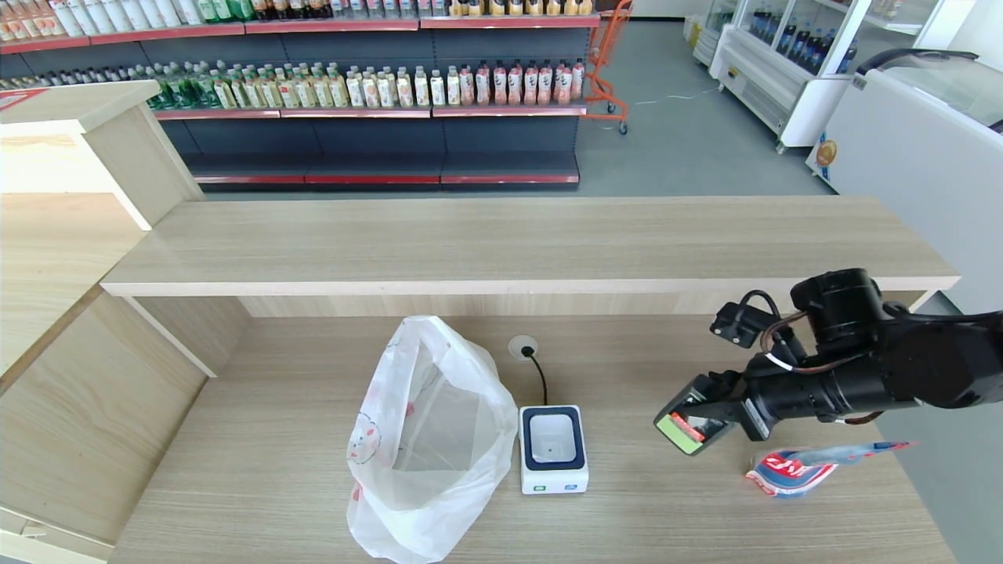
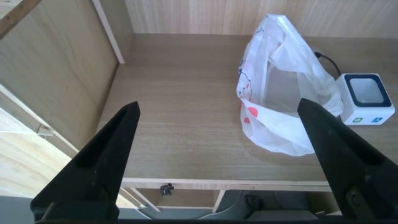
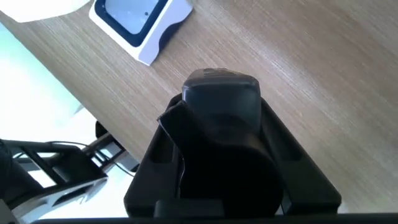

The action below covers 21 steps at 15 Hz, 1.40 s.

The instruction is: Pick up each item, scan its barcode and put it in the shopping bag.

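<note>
Head view: right claw (image 1: 700,413) is closed on a small dark box (image 1: 683,427) w/ a green and red face. It holds the box up in the air to the right of the scanner (image 1: 552,448), prob. so the code can be shown to the glass next. The bag (image 1: 427,439) stands open just beside the scanner's left side, so a scanned thing can drop right in. A red and blue packet (image 1: 791,470) lies on the wood counter (image 1: 666,509) near its right edge, by the arm, not yet picked. The scanner's cord (image 1: 541,380) runs to a hole at the back. Past the counter are shelves w/ bottles (image 1: 376,86), and freezers (image 1: 901,133) on the right. Left wrist view: left claw (image 2: 217,155) is wide open and holds nothing. It hangs back off the counter's front edge, out of the way. Right wrist view: box (image 3: 221,102) sits tight btw. the fingers above the wood, scanner (image 3: 140,22) near but apart.
</note>
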Motion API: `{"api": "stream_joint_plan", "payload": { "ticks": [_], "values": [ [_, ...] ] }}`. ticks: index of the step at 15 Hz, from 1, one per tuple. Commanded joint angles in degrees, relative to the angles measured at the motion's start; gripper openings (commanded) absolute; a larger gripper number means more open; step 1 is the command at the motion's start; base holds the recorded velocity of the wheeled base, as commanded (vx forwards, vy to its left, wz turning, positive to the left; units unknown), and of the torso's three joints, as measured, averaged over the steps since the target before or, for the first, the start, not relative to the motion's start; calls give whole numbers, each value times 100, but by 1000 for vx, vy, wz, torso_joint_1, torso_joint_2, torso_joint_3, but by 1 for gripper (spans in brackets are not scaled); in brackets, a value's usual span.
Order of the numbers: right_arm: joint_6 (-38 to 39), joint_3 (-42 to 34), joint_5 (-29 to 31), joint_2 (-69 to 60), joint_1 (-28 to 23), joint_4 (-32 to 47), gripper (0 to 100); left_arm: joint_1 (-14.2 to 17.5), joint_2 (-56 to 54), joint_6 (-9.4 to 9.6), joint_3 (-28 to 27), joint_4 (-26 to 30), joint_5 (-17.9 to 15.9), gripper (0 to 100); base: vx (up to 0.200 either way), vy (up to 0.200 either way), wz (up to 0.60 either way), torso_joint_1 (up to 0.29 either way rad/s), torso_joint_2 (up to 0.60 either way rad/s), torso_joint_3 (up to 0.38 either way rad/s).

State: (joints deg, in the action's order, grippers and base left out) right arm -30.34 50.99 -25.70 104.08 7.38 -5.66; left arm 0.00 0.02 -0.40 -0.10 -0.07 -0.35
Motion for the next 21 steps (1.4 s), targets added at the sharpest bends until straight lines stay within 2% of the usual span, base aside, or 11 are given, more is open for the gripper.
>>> {"api": "stream_joint_plan", "payload": {
  "ticks": [1,2,5,7,9,11,12,14,16,18,21],
  "values": [
    [81,-424,21,-951,-34,-41,0,0,-2,-4,1,-1,0,100,0,0,0,0,0,0],
    [11,-459,12,-1083,-114,-94,0,0,-2,-4,1,-1,0,100,0,0,0,0,0,0],
    [-1492,-1733,-14,-2050,-764,-2141,0,0,-2,-4,1,-1,0,100,0,0,0,0,0,0],
    [-2468,-2507,-445,-2182,-720,-3108,0,0,-2,-4,1,-1,0,100,0,0,0,0,0,0],
    [-4612,-2550,-1895,-2155,-342,-2897,0,0,-2,-4,1,-1,0,100,0,0,0,0,0,0],
    [-7715,-2498,-2721,-2138,71,-2027,0,0,-2,-4,1,-1,0,100,0,0,0,0,0,0],
    [-9042,-2419,-2888,-2094,317,-1693,0,0,-2,-4,1,-1,0,100,0,0,0,0,0,0],
    [-10949,-2445,-2748,-1936,563,-867,0,0,-2,-4,1,-1,0,100,0,0,0,0,0,0],
    [-12294,-2436,-2695,-1848,616,-612,0,0,-2,-4,1,-1,0,100,0,0,0,0,0,0],
    [-13111,-2392,-2879,-1751,721,-647,0,0,-2,-4,1,-1,0,100,0,0,0,0,0,0],
    [-13466,-2076,-3398,-1769,1548,-647,0,0,-2,-4,1,-1,0,100,0,0,0,0,0,0]
  ]
}}
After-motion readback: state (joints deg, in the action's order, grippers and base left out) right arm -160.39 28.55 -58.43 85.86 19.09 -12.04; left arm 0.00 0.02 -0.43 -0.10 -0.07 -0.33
